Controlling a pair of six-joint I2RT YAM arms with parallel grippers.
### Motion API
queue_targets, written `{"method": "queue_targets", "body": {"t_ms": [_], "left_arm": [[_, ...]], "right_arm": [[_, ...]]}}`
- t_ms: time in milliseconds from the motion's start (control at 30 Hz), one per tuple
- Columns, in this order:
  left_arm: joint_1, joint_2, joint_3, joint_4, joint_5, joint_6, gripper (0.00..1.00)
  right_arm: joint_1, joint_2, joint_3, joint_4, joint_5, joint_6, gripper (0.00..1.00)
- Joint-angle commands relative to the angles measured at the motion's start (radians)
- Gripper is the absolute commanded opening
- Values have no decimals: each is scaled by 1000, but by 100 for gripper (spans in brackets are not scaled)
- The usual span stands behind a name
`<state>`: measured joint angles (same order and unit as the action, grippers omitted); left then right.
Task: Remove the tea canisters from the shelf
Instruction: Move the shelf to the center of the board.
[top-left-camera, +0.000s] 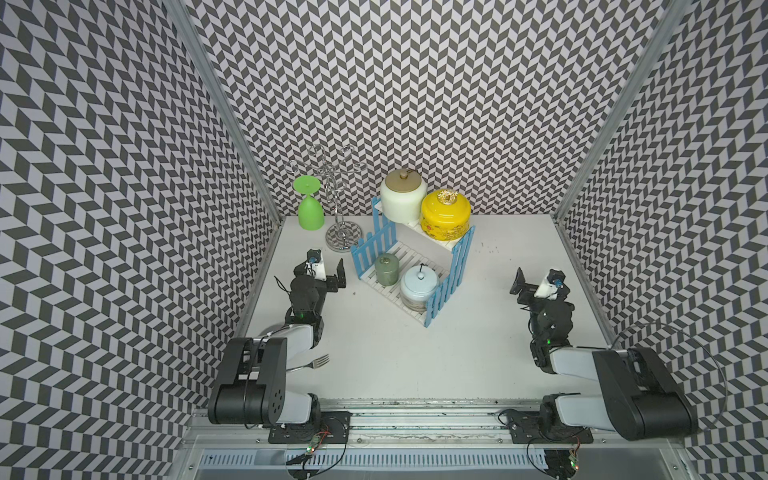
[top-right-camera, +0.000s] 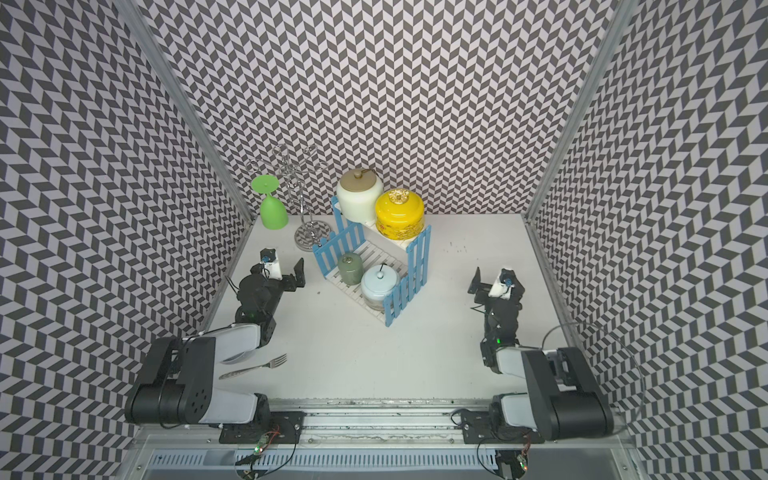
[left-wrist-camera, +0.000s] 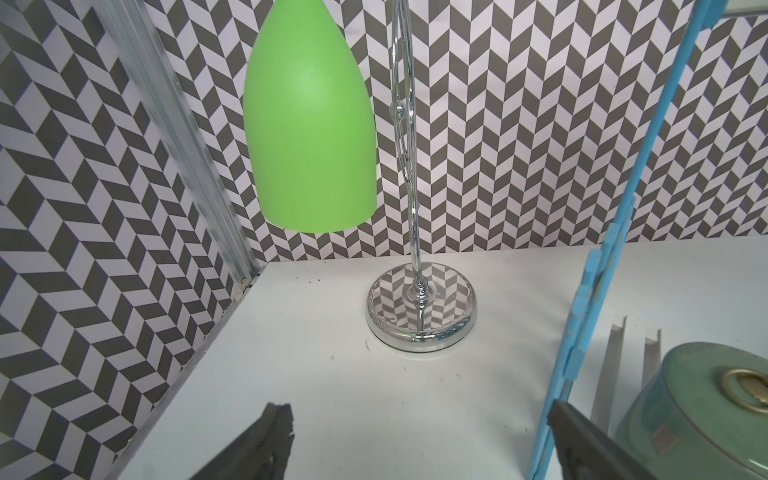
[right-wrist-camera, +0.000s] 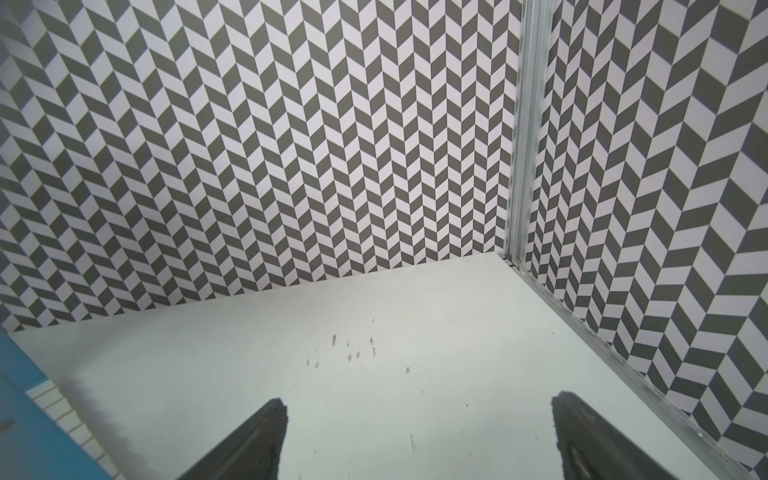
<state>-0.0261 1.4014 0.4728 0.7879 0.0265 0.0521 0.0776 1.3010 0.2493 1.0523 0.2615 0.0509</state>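
Note:
The shelf (top-left-camera: 452, 272), with white slats and blue fence sides, stands mid-table in both top views. A cream canister (top-left-camera: 403, 199) and a yellow one (top-left-camera: 445, 216) sit on its upper tier. The small sage green canister (top-left-camera: 387, 270) and the pale blue one (top-left-camera: 419, 289) sit on the lower tier. My left gripper (top-left-camera: 326, 266) hovers open just left of the shelf, empty. In the left wrist view the left gripper (left-wrist-camera: 417, 409) has the sage canister (left-wrist-camera: 706, 407) beyond the fence (left-wrist-camera: 602, 266). My right gripper (top-left-camera: 538, 279) is open and empty, well right of the shelf, over bare table (right-wrist-camera: 419, 401).
A bright green upturned goblet (top-left-camera: 310, 208) and a chrome wire cup stand (top-left-camera: 341, 232) stand at the back left, close ahead of the left gripper. A fork (top-right-camera: 253, 368) lies by the left arm's base. Patterned walls enclose three sides.

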Motion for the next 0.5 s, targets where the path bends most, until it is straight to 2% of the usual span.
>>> {"method": "queue_targets", "body": {"t_ms": [0, 33, 167, 233, 367, 467], "left_arm": [[-14, -74, 51, -243, 41, 4, 100], [-17, -105, 62, -283, 41, 2, 100], [-21, -205, 141, -493, 38, -27, 100], [-21, -230, 208, -611, 42, -31, 100], [-21, -237, 298, -747, 1, -51, 100], [-15, -248, 283, -720, 40, -55, 100]], "right_arm": [[8, -95, 99, -320, 19, 90, 100], [7, -129, 114, -379, 20, 94, 100], [6, -217, 177, -610, 112, 407, 100], [5, -259, 220, -763, 91, 512, 100], [5, -346, 241, -877, -75, 517, 100], [7, -410, 218, -884, -163, 507, 100]]}}
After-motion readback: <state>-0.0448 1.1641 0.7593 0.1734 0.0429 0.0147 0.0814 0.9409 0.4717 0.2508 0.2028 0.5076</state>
